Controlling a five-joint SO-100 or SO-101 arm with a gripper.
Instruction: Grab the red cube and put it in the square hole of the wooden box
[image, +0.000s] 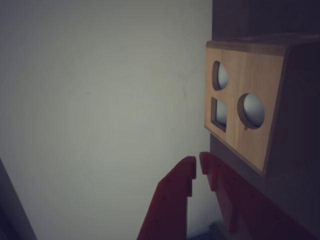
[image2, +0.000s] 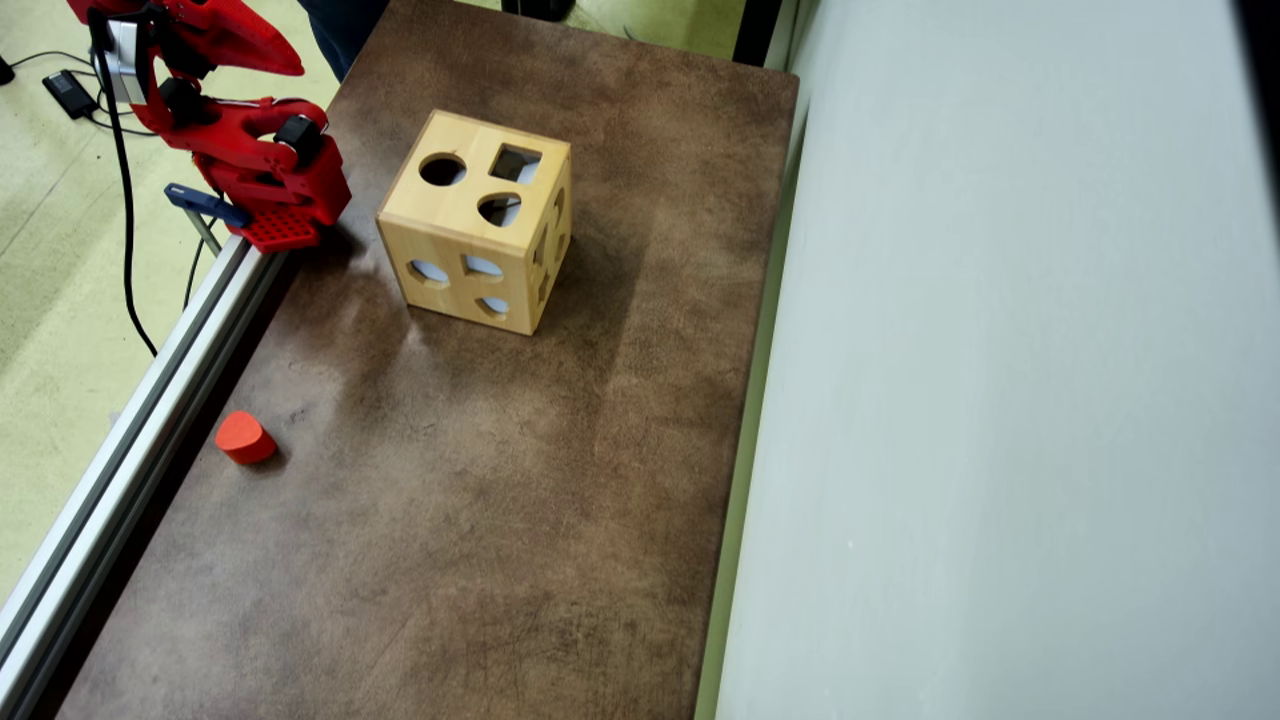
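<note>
The red end effector (image: 197, 162) is empty, its tips drawn nearly together with only a thin gap, pointing toward the pale wall beside the wooden box (image: 247, 112). In the overhead view the wooden box (image2: 478, 235) sits on the brown counter (image2: 480, 520) near the arm's base, with the square hole (image2: 515, 163) on its top face beside a round cutout (image2: 442, 169). An orange-red rounded block (image2: 244, 437) lies near the counter's left edge, well apart from the box; no sharp-edged red cube shows in either view.

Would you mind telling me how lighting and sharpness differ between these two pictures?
The wrist view is dim and soft, the wooden box shaded on its right face; the overhead view is bright and sharp, the box casting a soft shadow onto the table.
</note>
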